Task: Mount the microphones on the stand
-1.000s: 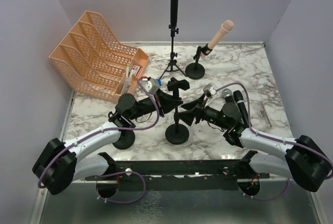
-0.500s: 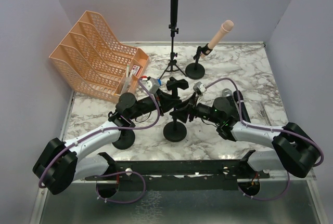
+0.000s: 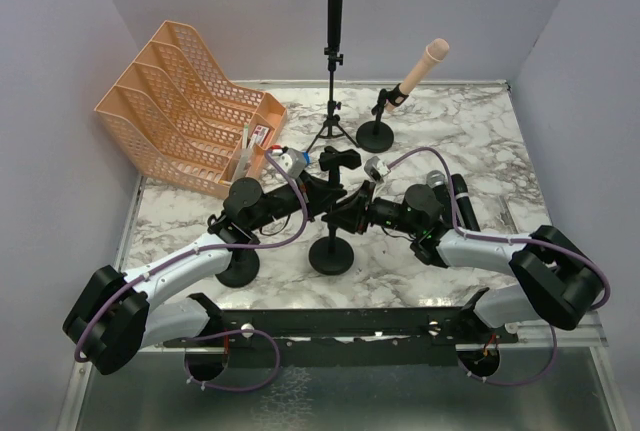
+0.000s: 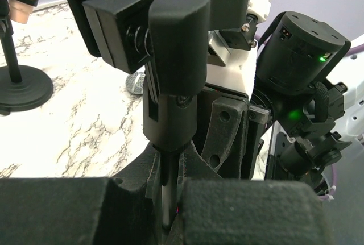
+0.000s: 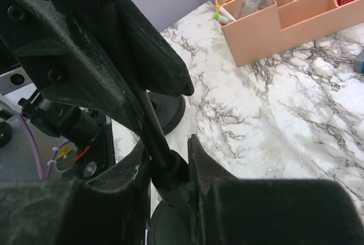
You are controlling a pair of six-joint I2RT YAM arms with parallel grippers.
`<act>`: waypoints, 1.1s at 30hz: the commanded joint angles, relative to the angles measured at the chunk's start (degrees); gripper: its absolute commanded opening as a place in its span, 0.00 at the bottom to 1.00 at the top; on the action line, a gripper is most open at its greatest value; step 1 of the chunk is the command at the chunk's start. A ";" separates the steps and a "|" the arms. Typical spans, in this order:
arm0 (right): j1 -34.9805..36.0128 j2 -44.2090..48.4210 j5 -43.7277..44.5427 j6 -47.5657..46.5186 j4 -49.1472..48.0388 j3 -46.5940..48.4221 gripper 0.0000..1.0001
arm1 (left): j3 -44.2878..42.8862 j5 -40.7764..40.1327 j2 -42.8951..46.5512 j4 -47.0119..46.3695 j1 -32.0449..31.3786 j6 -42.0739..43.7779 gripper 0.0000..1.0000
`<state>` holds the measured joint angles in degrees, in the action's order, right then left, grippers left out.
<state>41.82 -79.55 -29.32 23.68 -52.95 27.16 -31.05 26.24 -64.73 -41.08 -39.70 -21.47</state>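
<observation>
Marble table (image 3: pixel 480 131): stand (image 3: pixel 331 256) near front edge.
Left gripper (image 3: pixel 322 198): clamped on stem (image 4: pixel 169 188).
Right gripper (image 3: pixel 352 213): closed on collar (image 5: pixel 169 174).
Microphones (image 3: pixel 458 199): stiff, slick, probably light; grip mid-barrel.

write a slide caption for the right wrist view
Right pincer closed low on the stand pole, orange desk organiser behind on the marble table.

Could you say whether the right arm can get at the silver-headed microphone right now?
Probably not yet: the right gripper is clamped on the stand pole, and the silver-headed microphone lies back beside its wrist.
</observation>
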 commanded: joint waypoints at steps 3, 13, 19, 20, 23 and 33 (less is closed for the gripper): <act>1.09 -0.89 16.34 3.79 4.72 1.83 0.11 | -0.39 -0.50 2.78 -7.88 -1.07 -4.10 0.00; 1.45 7.75 2.59 0.05 8.90 1.04 0.59 | -1.54 4.57 3.47 -6.93 -0.98 -3.04 0.00; 0.10 13.15 -11.53 -3.95 21.07 4.10 0.60 | -5.76 17.03 2.18 -6.26 -0.92 -4.99 0.00; 0.10 13.79 -13.32 -5.24 23.63 4.80 0.59 | -6.46 18.70 1.94 -6.29 -0.98 -5.59 0.00; 0.10 15.30 -16.26 -8.06 27.68 5.41 0.57 | -8.63 23.15 1.48 -6.29 -0.99 -6.77 0.00; 0.10 14.68 -7.96 -9.38 25.97 7.01 0.14 | -9.27 19.75 2.43 -6.29 -0.99 -7.79 0.00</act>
<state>42.48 -63.22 -43.83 15.09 -28.86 32.23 -39.00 47.92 -63.59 -43.64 -40.18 -27.03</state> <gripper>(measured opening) 0.260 0.074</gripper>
